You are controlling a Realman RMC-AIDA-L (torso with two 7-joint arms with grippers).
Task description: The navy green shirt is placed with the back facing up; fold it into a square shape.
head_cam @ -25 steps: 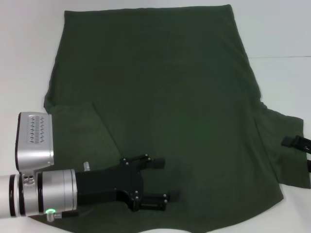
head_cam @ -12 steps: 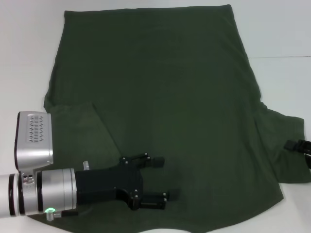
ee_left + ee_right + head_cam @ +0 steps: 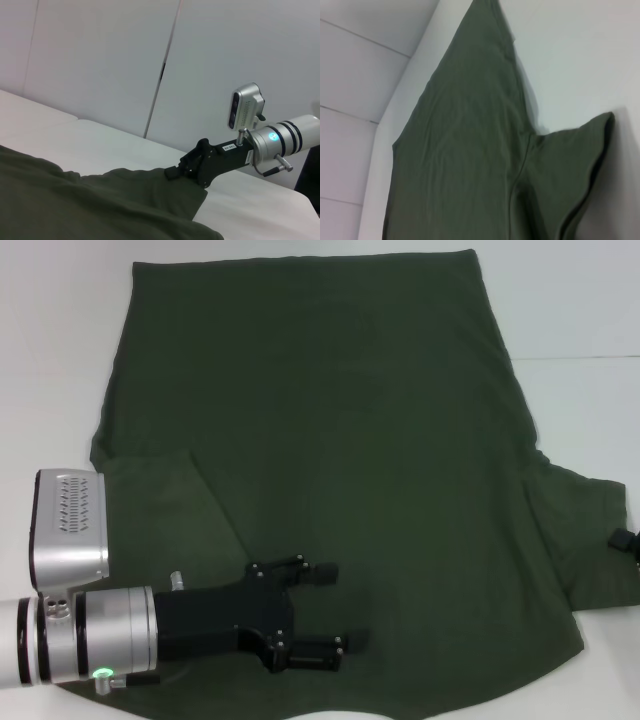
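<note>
The navy green shirt (image 3: pixel 350 460) lies flat on the white table with its plain side up. Its left sleeve (image 3: pixel 160 510) is folded in over the body, and its right sleeve (image 3: pixel 590 550) sticks out sideways. My left gripper (image 3: pixel 335 608) hovers open over the shirt's near left part, holding nothing. Only a black tip of my right gripper (image 3: pixel 626 539) shows at the picture's right edge, at the end of the right sleeve. In the left wrist view the right gripper (image 3: pixel 173 173) is at that sleeve's outer end. The right wrist view shows the shirt (image 3: pixel 460 150) and its sleeve (image 3: pixel 570 165).
The white table (image 3: pixel 580 310) surrounds the shirt, with bare surface at the far right and far left. Pale wall panels (image 3: pixel 100 60) stand behind the table. The shirt's neckline lies close to the table's front edge.
My right gripper has nearly closed at the right sleeve's outer end, near the right edge of the head view. The left arm and the shirt's body have not moved.
</note>
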